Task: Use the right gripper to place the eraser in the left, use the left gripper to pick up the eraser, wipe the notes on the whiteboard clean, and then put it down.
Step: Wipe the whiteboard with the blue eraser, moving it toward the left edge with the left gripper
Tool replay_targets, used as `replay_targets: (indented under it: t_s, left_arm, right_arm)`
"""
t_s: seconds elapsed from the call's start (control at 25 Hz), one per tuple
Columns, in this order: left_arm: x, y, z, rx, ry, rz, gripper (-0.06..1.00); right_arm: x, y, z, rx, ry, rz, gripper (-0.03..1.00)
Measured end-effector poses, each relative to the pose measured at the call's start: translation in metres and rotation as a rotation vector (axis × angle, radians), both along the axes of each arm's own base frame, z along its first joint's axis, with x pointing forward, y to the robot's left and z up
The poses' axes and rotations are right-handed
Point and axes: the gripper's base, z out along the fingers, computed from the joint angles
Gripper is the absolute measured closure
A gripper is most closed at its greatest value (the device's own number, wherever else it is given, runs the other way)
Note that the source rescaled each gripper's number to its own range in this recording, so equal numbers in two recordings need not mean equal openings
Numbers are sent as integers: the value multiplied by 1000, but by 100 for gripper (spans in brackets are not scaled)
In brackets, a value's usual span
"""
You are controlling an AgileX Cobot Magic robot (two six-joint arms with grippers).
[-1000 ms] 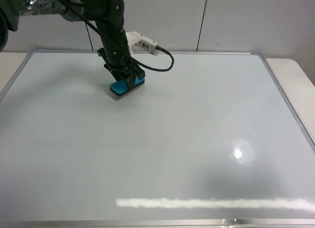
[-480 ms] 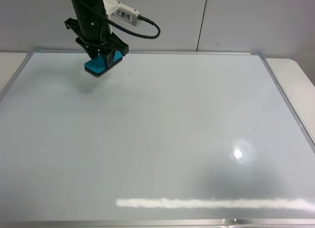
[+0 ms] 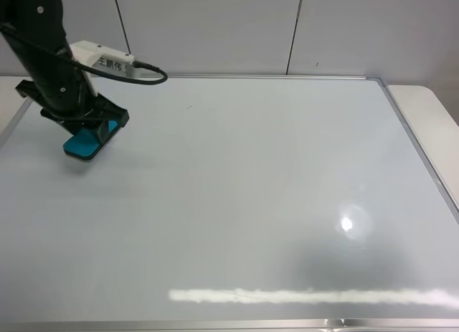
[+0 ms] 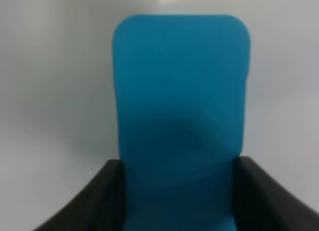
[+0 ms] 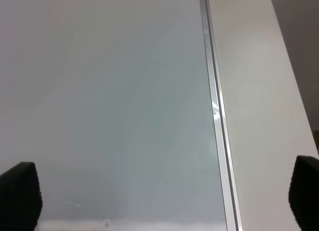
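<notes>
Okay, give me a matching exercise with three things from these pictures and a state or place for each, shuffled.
Things:
1. flat blue eraser
2. left gripper
3. right gripper

States:
A. open, above the whiteboard's metal edge
B. clamped between two black fingers
C. shut, near the board's left edge

Pairs: 1-B, 2-C, 3-A

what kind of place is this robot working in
Probably a lab or office test bench: a large aluminium-framed whiteboard lies flat on a white table before plain grey wall panels, and the left gripper holds a blue rectangular eraser.
</notes>
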Motion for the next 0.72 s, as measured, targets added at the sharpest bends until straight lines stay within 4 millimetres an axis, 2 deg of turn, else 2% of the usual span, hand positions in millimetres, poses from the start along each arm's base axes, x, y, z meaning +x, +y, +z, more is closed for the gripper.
replay_targets:
  t_s: [0.2, 0.32, 0.72]
  left_arm:
    - [-25, 41, -22, -23, 14, 120, 93]
    - [-30, 55, -30, -53, 6, 182, 93]
    - [-38, 57, -46, -131, -71, 221, 93]
  right_arm:
    - [0, 0, 0, 0, 0, 0, -3]
    - [0, 0, 0, 0, 0, 0, -3]
    - [0, 0, 0, 0, 0, 0, -3]
